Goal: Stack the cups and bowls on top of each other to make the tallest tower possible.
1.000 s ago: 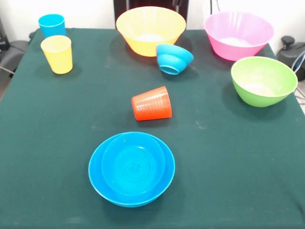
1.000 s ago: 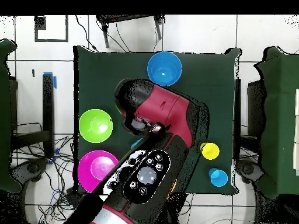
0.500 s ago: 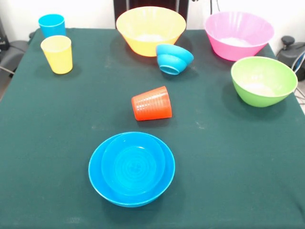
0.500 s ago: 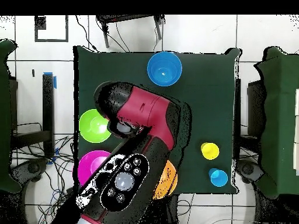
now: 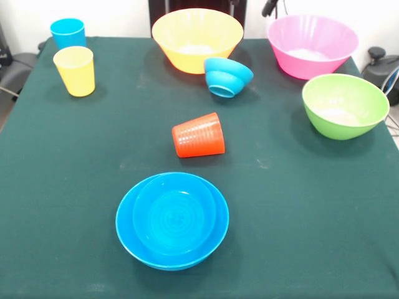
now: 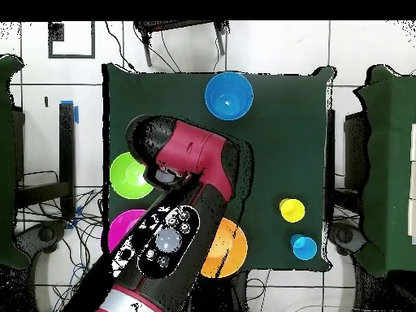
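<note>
A smaller blue bowl sits nested in a medium blue bowl [image 5: 172, 219] at the table's near middle; this pair also shows in the overhead view [image 6: 228, 95]. The orange-red ribbed cup [image 5: 199, 134] lies on its side in the centre. A small ridged blue bowl [image 5: 227, 76] leans tilted by the yellow-orange bowl [image 5: 197, 37]. The pink bowl [image 5: 312, 45] and green bowl [image 5: 344, 104] stand upright, apart. The yellow cup [image 5: 75, 70] and sky blue cup [image 5: 67, 31] stand far left. No tower of pink over blue bowls is in view. Only a dark tip of my gripper [image 5: 269, 7] shows at the top edge, near the pink bowl.
In the overhead view my red and black arm [image 6: 183, 162] covers the table's middle and hangs over the green bowl [image 6: 128, 175] and pink bowl [image 6: 123, 231]. The green cloth table [image 5: 312, 205] has open cloth at its near right and near left.
The arm has swung across the table toward the green and pink bowls, uncovering the yellow-orange bowl in the overhead view. The dark tip moved right along the front view's top edge. No object moved.
</note>
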Motion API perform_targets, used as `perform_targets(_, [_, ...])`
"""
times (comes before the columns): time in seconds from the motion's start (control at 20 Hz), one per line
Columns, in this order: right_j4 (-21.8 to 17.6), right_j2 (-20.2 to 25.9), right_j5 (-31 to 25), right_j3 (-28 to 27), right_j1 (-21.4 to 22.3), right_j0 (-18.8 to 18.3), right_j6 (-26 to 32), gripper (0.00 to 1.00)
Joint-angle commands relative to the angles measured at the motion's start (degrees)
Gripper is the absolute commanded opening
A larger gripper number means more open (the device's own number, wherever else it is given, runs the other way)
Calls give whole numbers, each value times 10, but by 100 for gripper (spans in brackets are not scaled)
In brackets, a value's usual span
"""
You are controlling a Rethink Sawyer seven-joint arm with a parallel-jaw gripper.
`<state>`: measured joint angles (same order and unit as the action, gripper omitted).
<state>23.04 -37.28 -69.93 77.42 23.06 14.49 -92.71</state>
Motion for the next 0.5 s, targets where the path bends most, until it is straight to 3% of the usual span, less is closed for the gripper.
perform_targets(0.05, [9,101,57,43,-34,-22,-98,100])
perform_targets(0.25, [-3,106,86,71,-22,-30,-75,100])
perform_targets(0.4, [-25,104,52,63,-19,-41,-59,100])
perform_targets(0.5, [-21,108,61,69,-14,-45,-61,100])
